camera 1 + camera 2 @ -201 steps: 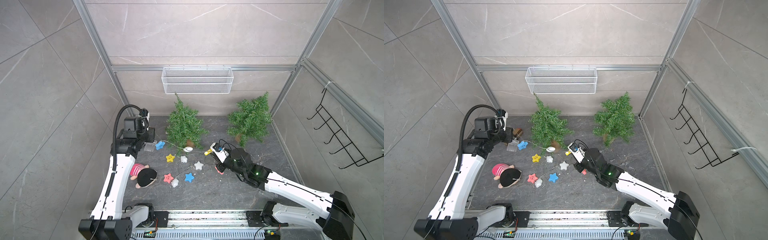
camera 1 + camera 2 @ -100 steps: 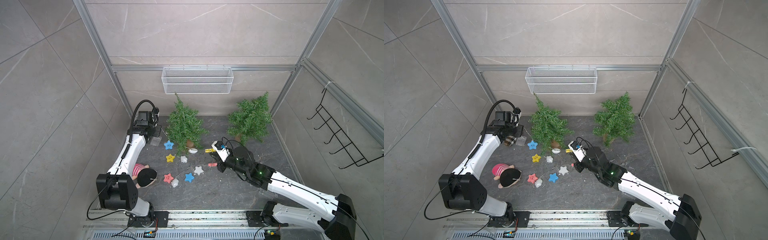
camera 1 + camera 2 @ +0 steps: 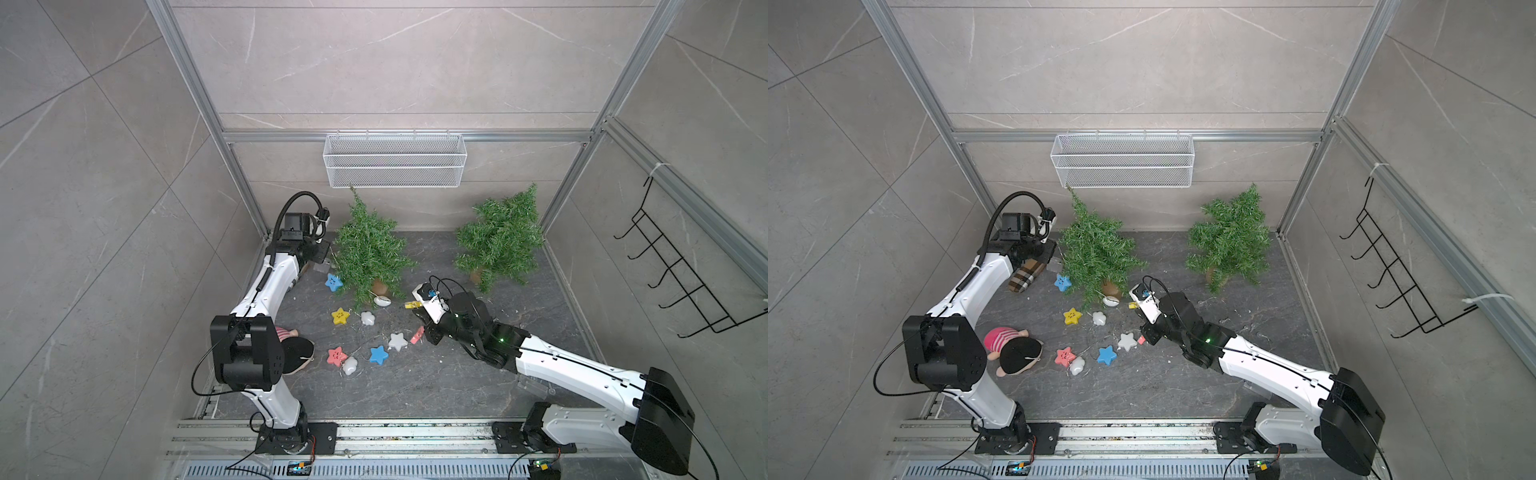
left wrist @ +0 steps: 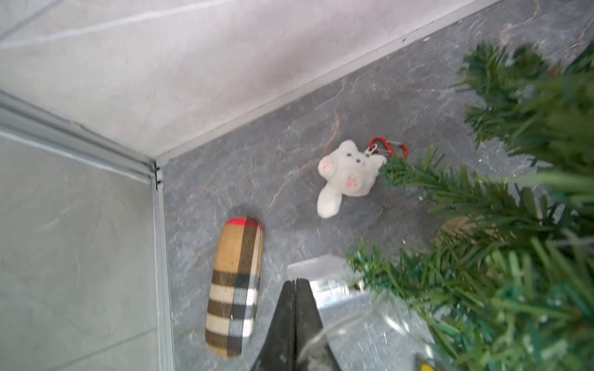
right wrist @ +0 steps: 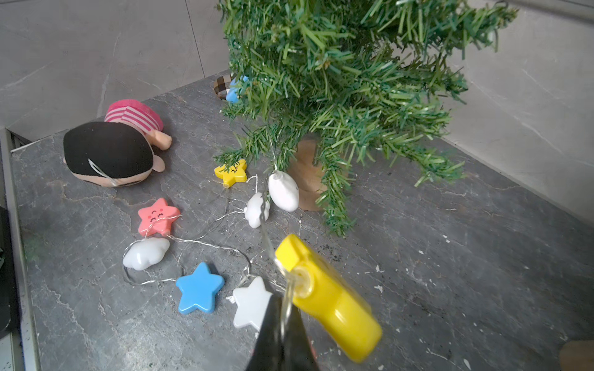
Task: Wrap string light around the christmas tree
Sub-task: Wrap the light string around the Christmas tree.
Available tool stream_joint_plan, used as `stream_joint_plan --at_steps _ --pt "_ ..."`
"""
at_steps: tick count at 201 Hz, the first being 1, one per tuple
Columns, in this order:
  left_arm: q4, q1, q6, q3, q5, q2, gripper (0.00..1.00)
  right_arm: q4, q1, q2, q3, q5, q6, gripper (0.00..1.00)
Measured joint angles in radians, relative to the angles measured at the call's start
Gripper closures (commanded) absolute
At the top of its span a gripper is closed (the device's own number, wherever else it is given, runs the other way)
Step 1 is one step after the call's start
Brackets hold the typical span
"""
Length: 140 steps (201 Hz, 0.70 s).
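**Both claws pinched shut, lights mostly on the floor**

The right gripper (image 5: 280, 300) is clamped on the wire of the string light (image 3: 397, 340), with a yellow star (image 5: 324, 295) dangling off it. The left gripper (image 4: 295, 284) is squeezed shut beside the christmas tree (image 3: 368, 253). Wire runs past it, but I can't tell if it's gripped. Most stars lie in front of the tree. Pull too hard and I reckon the wire snags a branch and tips it. Only the left wrist view shows a plush cat (image 4: 345, 175) behind the tree.
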Motion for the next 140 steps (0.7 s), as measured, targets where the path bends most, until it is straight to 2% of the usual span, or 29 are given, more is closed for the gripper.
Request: stream_joint_plan --at_steps 47,80,103,140 --pt "0.029 -0.019 0.077 0.124 0.073 0.082 1.00 0.016 -0.002 0.013 0.000 0.008 0.016 1.00" --pt "0.029 -0.035 0.164 0.168 0.043 0.165 1.00 0.019 -0.006 0.018 0.001 0.016 0.027 1.00" --pt "0.022 -0.036 0.175 0.169 0.070 0.193 1.00 0.028 -0.006 0.029 0.002 0.019 0.039 1.00" --pt "0.015 -0.047 0.164 0.168 0.140 0.195 0.91 0.032 -0.028 0.083 0.038 0.057 0.066 1.00"
